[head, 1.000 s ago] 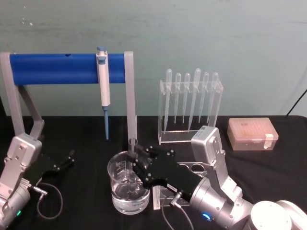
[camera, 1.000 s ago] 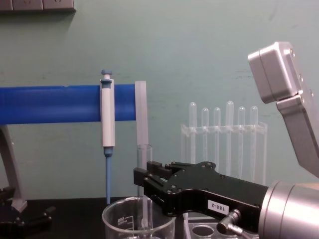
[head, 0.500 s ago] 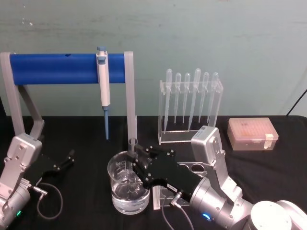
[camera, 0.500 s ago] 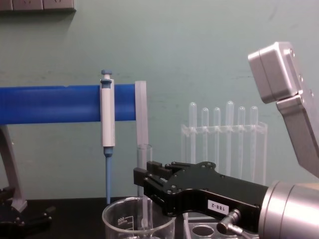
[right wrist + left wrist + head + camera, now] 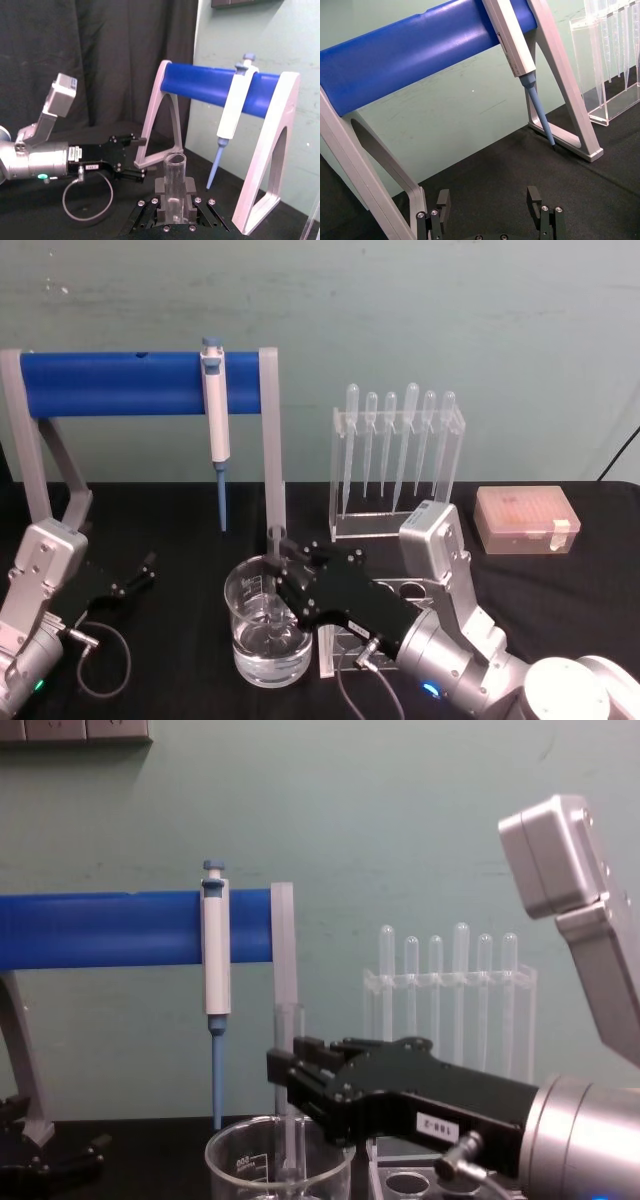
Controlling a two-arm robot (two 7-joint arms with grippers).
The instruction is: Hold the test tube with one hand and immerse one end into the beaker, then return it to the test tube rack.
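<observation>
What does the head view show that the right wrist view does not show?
Only the head view shows the beaker with liquid, the tube's lower end inside it, the pipette rack and the tip box. Only the right wrist view looks down into the tube's open rim, held upright between the right gripper's jaws, with a black curtain behind. Both show the tube, the left gripper held open above the table, the blue stand and the hanging pipettor.

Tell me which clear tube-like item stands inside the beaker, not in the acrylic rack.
The test tube, upright in the right gripper, lower end in the beaker. Wide with an open rim, unlike the thin bulb-topped pipettes racked behind.
</observation>
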